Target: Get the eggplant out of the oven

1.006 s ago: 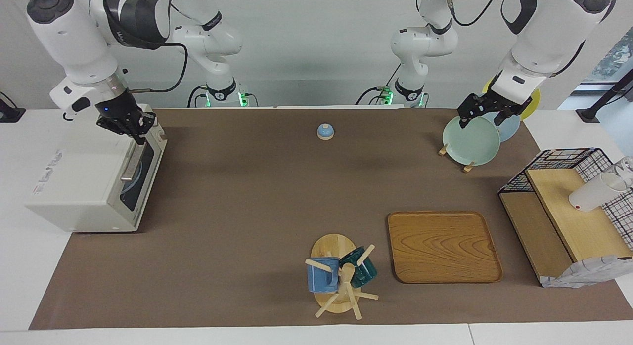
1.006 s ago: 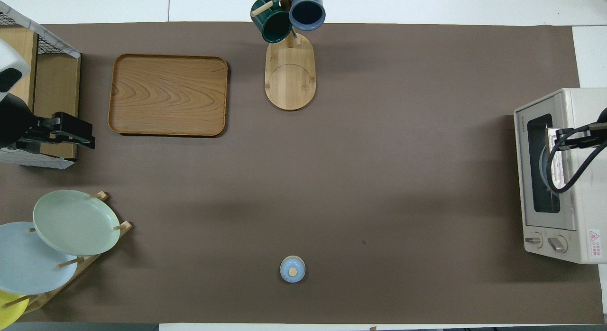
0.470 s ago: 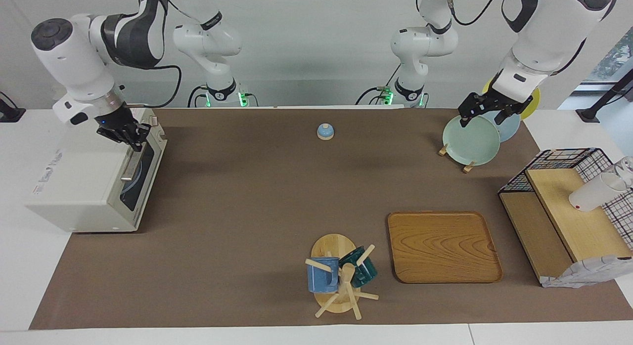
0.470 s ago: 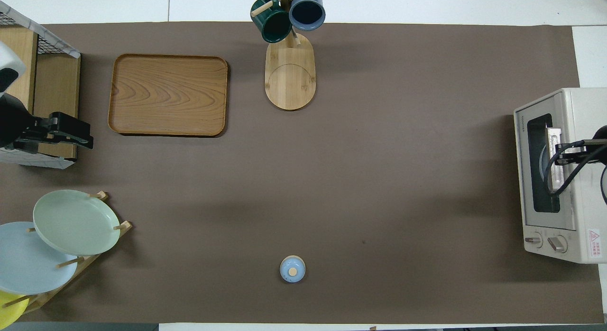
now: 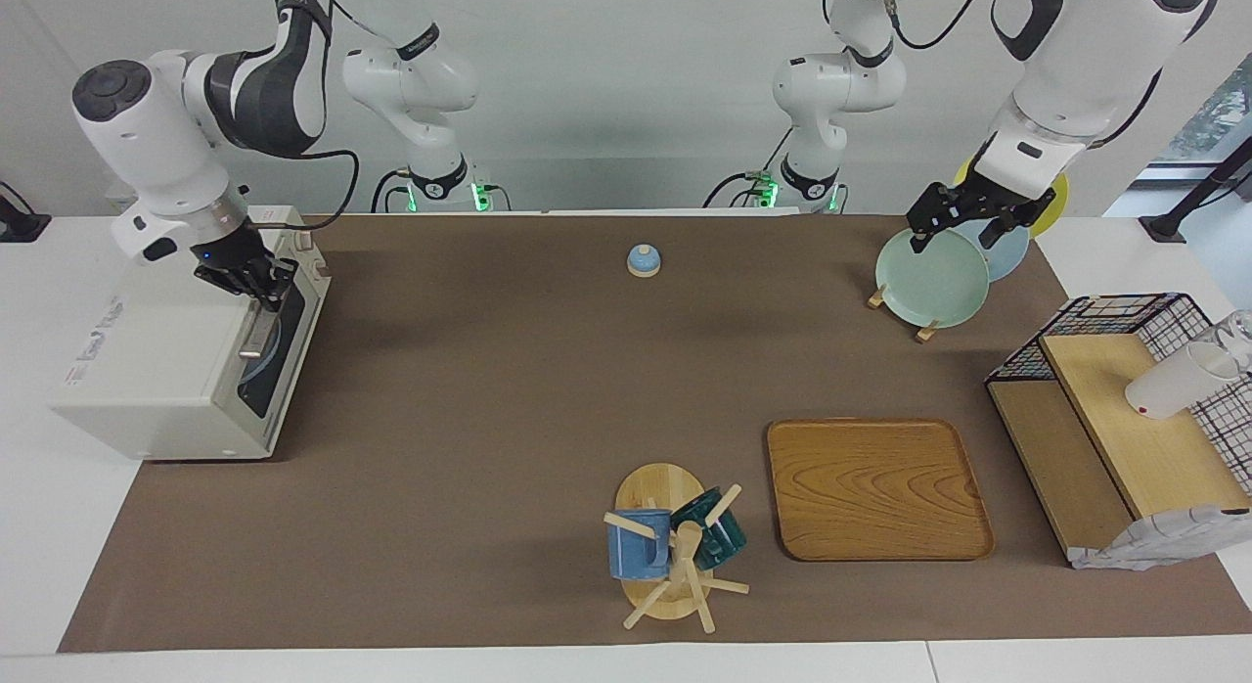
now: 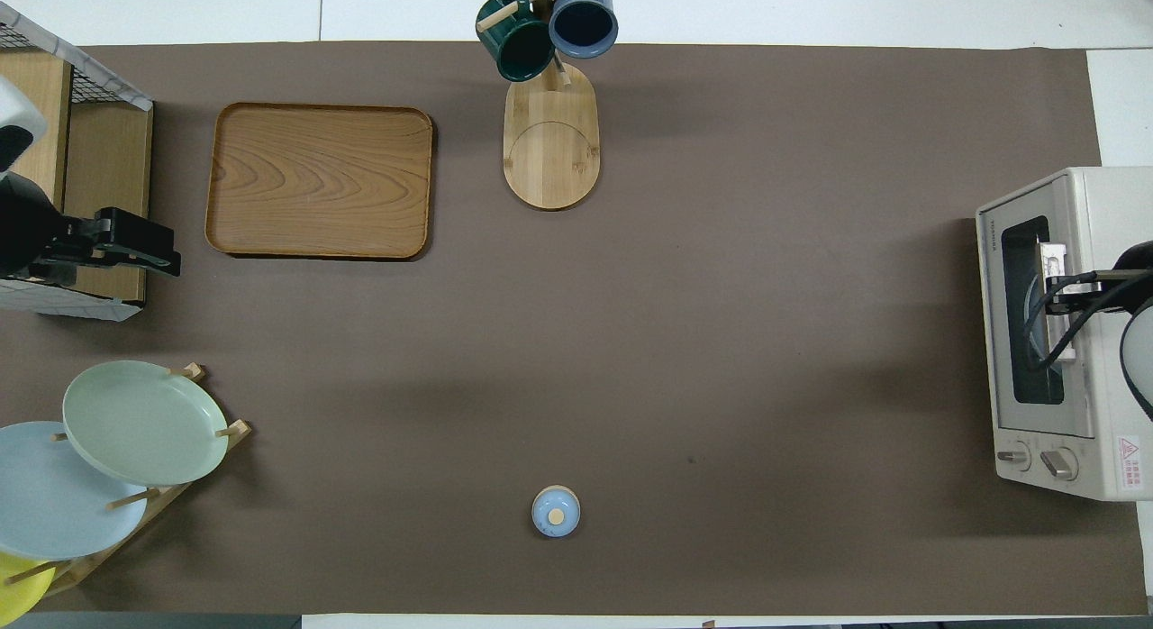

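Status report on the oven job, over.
Right gripper shut at oven door handle. Left gripper open, waiting high by wooden shelf. Door closed, eggplant not visible.

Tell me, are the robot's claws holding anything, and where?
The right gripper is shut at the metal bar handle of the cream-white toaster oven; whether it grips it cannot be told. The left gripper, open high by the wooden shelf, holds nothing.
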You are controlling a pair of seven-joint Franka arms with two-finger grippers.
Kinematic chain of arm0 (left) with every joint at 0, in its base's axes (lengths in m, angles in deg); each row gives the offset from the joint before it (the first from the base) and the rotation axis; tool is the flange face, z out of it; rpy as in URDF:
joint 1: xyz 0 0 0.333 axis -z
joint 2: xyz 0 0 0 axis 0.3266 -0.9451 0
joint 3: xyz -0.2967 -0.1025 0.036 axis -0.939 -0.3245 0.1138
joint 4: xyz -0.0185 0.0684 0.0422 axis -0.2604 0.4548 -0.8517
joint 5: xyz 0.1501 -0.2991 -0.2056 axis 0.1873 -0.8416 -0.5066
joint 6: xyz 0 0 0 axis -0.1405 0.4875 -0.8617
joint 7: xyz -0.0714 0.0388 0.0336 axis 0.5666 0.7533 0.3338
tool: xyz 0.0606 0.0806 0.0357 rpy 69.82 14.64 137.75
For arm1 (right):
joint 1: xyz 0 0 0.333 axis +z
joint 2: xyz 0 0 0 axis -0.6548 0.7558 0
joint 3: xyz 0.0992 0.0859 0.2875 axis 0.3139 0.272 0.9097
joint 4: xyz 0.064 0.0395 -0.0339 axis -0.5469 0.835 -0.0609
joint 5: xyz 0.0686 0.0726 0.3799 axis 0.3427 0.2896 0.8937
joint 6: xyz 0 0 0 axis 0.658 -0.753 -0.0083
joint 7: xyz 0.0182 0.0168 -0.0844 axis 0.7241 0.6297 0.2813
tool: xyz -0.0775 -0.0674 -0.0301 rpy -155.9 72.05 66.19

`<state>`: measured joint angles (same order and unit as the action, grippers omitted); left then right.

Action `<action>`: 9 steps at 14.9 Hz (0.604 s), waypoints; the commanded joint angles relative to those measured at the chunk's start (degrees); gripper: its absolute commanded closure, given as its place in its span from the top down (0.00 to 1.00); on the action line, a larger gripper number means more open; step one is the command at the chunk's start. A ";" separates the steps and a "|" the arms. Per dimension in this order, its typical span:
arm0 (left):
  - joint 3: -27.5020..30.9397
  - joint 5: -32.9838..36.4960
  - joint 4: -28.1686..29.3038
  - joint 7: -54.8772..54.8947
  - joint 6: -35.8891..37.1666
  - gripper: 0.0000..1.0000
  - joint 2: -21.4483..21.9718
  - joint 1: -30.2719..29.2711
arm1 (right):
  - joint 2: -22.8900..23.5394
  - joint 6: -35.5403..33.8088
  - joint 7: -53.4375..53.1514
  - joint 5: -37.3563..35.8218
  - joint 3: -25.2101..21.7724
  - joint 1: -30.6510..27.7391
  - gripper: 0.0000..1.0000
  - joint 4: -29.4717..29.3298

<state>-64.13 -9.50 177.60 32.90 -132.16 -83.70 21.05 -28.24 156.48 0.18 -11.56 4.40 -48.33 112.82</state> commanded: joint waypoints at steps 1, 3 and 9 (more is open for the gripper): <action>-0.07 -1.96 4.61 0.50 -2.51 1.00 2.87 0.22 | -0.35 1.44 -0.54 0.06 0.51 -0.92 0.00 1.05; -0.16 -3.88 6.28 0.32 -4.35 1.00 3.22 1.09 | -0.26 1.44 -0.45 -0.03 0.51 -0.92 0.00 1.14; -0.16 -6.88 8.74 0.32 -6.11 1.00 3.22 2.77 | 0.09 2.15 2.19 -4.07 0.60 -0.92 0.00 1.58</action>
<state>-64.88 -14.66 183.01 32.90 -135.97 -82.42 23.31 -27.90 157.06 1.04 -14.84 4.42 -48.40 113.41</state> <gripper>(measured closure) 0.000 0.991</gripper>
